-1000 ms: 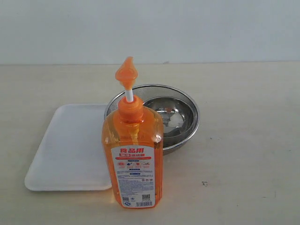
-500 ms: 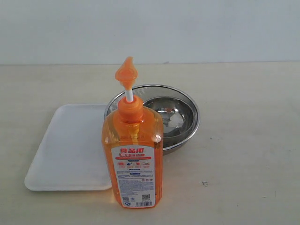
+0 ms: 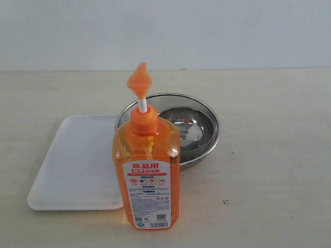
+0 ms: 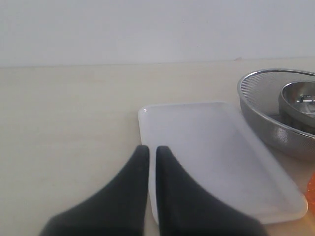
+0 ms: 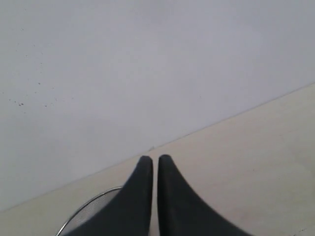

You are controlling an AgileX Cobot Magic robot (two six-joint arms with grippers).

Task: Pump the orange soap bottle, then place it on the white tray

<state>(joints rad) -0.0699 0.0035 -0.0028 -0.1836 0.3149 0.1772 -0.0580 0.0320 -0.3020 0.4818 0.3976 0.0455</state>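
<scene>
I read "食品用" on the translucent orange soap bottle [image 3: 147, 175], on its red-and-white label; it stands upright just beside the smooth white tray [image 3: 72, 165]. My left gripper [image 4: 152, 150] and right gripper [image 5: 155, 160] are clenched, empty.

1. The bottle [image 3: 147, 175] stands upright on the bench [image 3: 269, 170], at the front, near the middle.
2. The tray [image 3: 72, 165] lies flat on the bench just left of the bottle, reaching further back.
3. The big bowl [image 3: 170, 95] sits behind the bottle, right of the tray's far corner.
4. The small bowl [image 3: 204, 126] rests inside the big bowl.
</scene>
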